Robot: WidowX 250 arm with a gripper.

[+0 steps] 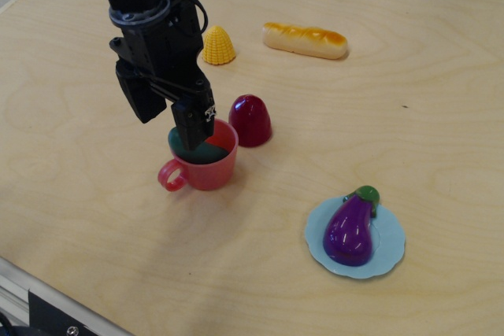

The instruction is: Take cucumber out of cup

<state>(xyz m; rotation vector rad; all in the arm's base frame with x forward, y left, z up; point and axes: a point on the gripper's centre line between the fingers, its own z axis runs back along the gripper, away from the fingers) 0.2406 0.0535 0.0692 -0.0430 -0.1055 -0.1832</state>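
Note:
The salmon-red cup with its loop handle at the left stands on the wooden table. The dark teal cucumber lies inside it, mostly hidden by my finger. My black gripper is open, hanging over the cup's left rim. Its right finger reaches down into the cup onto the cucumber. Its left finger stays outside, up and to the left of the cup.
A dark red glossy dome stands just right of the cup. A yellow corn piece and a bread roll lie further back. A purple eggplant rests on a light blue plate at the front right.

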